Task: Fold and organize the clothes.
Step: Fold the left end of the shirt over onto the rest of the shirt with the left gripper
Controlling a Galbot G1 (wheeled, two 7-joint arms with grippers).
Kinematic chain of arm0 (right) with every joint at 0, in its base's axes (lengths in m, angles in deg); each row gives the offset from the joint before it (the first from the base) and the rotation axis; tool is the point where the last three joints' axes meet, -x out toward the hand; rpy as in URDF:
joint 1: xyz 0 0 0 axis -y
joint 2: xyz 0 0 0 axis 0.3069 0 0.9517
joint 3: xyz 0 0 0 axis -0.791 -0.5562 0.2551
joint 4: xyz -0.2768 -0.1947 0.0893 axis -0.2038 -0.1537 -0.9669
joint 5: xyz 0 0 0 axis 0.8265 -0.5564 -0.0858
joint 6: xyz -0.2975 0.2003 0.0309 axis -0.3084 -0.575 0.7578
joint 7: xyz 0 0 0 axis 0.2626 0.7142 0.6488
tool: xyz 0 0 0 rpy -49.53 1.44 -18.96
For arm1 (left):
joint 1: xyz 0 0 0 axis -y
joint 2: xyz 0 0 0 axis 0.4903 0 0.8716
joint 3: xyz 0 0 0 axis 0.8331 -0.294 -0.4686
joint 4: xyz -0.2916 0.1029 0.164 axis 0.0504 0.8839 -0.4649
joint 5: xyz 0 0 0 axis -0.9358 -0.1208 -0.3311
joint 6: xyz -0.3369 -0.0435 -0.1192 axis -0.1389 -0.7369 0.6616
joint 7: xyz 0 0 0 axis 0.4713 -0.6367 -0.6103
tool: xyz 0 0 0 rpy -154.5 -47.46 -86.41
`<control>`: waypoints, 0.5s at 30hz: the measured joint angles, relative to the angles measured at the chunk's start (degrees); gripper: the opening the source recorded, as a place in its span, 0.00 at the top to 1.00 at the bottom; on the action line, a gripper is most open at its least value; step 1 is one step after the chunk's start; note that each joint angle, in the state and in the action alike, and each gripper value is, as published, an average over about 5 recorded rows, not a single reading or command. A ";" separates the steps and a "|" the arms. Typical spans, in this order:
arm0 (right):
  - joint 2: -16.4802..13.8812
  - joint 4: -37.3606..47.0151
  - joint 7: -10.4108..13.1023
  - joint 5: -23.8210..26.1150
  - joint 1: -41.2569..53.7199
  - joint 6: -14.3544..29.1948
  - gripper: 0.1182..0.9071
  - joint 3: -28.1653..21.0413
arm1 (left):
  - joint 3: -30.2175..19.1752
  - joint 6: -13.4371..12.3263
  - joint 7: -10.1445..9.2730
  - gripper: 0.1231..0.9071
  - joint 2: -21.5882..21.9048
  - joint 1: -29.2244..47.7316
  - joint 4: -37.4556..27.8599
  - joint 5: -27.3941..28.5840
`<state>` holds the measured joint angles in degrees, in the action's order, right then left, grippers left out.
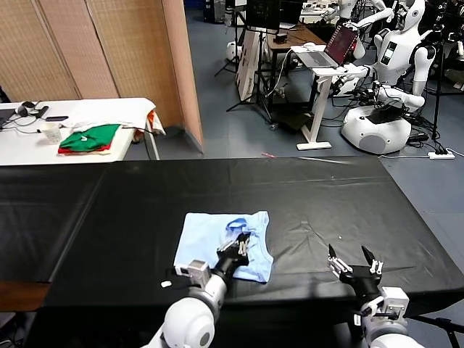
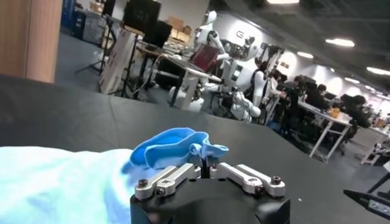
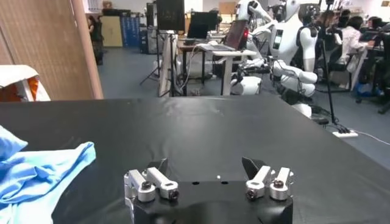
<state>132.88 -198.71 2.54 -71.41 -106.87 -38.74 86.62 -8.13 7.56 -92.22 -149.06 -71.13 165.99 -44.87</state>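
The left gripper [image 1: 243, 245] pinches a raised fold of the pale light-blue cotton T-shirt [image 1: 210, 243], which lies partly folded on the black cloth-covered table [image 1: 326, 196] near the robot's edge, left of centre in the head view. The right gripper [image 1: 355, 262] hovers over bare cloth well apart from the shirt, jaws spread wide and empty. Behind, a green and red folded garment [image 1: 88, 138] sits on a white side table [image 1: 22, 148].

From the left wrist, the left gripper [image 2: 206, 168] is clamped on a bunched ridge of the T-shirt [image 2: 55, 182], the fabric puckering upward: light, limp, likely to sag and slide unless held at a hem or edge.

From the right wrist, the right gripper [image 3: 207, 176] stands open; a loose corner of the T-shirt [image 3: 42, 167] offers a plausible second hold.
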 joint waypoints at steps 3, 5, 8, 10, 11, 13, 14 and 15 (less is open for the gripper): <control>0.13 0.17 -0.06 0.69 0.16 -0.04 0.00 -0.60 | -0.75 -0.03 0.20 0.76 -0.79 0.25 -0.25 -0.76; 0.12 0.17 -0.14 0.91 0.23 -0.06 0.00 -0.97 | -1.31 0.04 0.27 0.59 -1.34 0.35 -0.29 -2.14; -0.24 0.20 -0.32 1.00 0.35 -0.06 0.00 -1.40 | -2.00 0.41 0.42 0.35 -1.83 0.51 -0.24 -4.62; -0.70 0.21 -0.67 0.98 0.48 -0.06 0.00 -1.70 | -2.21 0.44 0.72 0.19 -1.81 0.71 -0.18 -4.65; -0.97 0.21 -0.95 0.95 0.57 -0.06 0.00 -1.89 | -2.18 0.29 0.95 0.13 -1.67 0.81 -0.11 -4.02; -1.58 0.22 -1.72 0.76 0.86 -0.02 0.00 -2.36 | -1.90 -0.23 1.62 0.04 -1.12 0.98 0.25 -2.05; -1.96 0.26 -2.25 0.58 1.06 0.01 0.00 -2.68 | -1.65 -0.56 1.99 0.02 -0.72 1.02 0.53 -0.96; -2.40 0.33 -2.84 0.32 1.33 0.04 0.00 -3.09 | -1.33 -0.97 2.39 0.01 -0.19 1.03 0.90 0.26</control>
<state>130.48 -198.38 -0.30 -71.09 -105.54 -38.69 83.54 -9.46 6.59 -89.83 -149.25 -70.11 166.89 -44.62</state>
